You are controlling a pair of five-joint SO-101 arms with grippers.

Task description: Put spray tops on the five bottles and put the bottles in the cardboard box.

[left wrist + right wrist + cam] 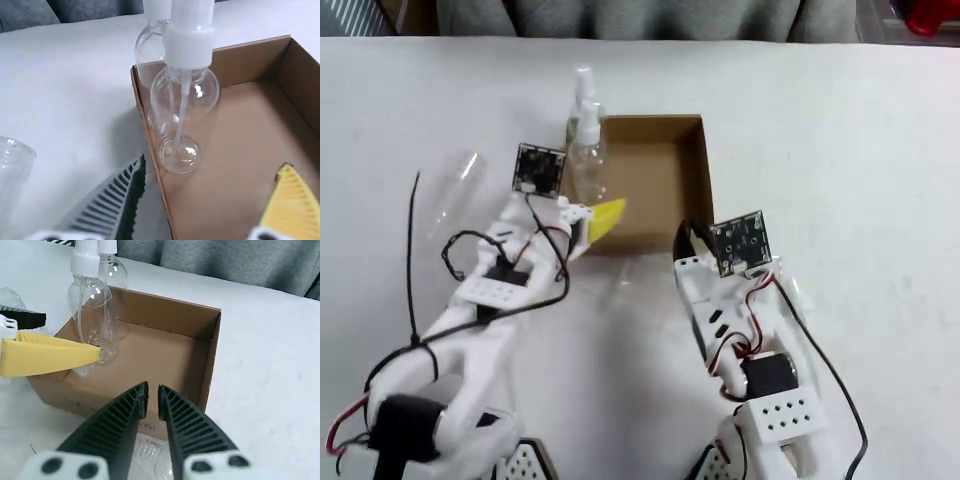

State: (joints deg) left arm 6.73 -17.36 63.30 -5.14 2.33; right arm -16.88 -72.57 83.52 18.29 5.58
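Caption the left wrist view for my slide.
Sprayer-topped bottle standing in the box corner, open left end effector straddling its wall.

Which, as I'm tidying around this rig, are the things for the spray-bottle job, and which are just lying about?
Job:
cardboard box
bottle with spray top in it
second topped bottle behind that
clear bottle lying on the table
another clear bottle under the right gripper

Lying about:
red object at the far corner
grey fabric past the table's far edge
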